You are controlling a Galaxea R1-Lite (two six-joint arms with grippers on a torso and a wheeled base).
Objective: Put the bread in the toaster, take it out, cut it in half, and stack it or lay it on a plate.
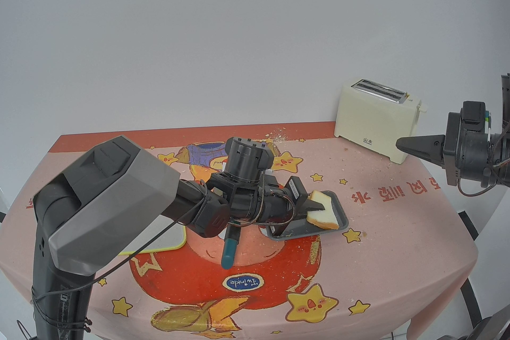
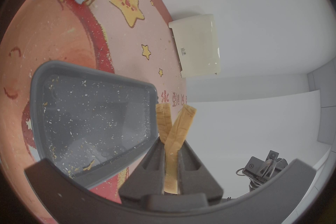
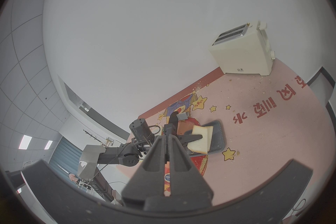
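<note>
We see the left pincer [image 1: 317, 206] clamped on bread [image 1: 326, 214], upright at the tray [image 1: 313, 232] edge — likely being laid down on the tray; right pincer [image 1: 405, 144] closed, empty.

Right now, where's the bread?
The bread is mid-table in the head view, gripped by the left gripper at the right end of the tray.

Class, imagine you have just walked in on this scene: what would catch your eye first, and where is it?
First, the left gripper, its fingers shut on pale bread over a crumb-speckled grey tray near the middle of the table. Next, the cream toaster at the table's far right corner, with the right gripper hanging shut in the air to its right.
</note>
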